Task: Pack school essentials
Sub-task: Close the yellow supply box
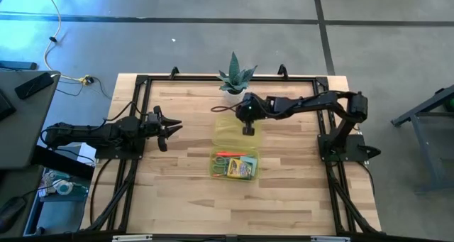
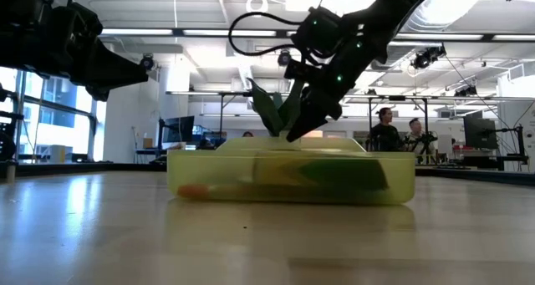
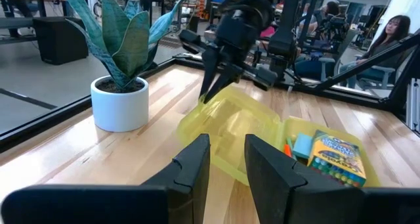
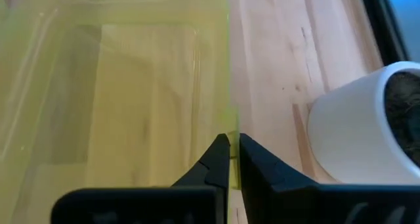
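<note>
Right gripper (image 4: 230,159) pinches the yellow case's (image 4: 118,92) lid edge, seen by its wrist camera; left gripper (image 1: 172,128) waits spread at nine o'clock.

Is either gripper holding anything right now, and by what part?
Right gripper pinches the edge of the yellow case's open lid. Left gripper is open, holding nothing.

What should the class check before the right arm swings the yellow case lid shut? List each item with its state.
1. Right gripper jaws pinch the lid edge: ok.
2. Crayon box lies inside the case base: ok.
3. Nothing sticks out over the base rim: cannot tell.
4. Potted plant stands apart from the lid: ok.
5. Left gripper, jaws open, waits away from the case: ok.
</note>
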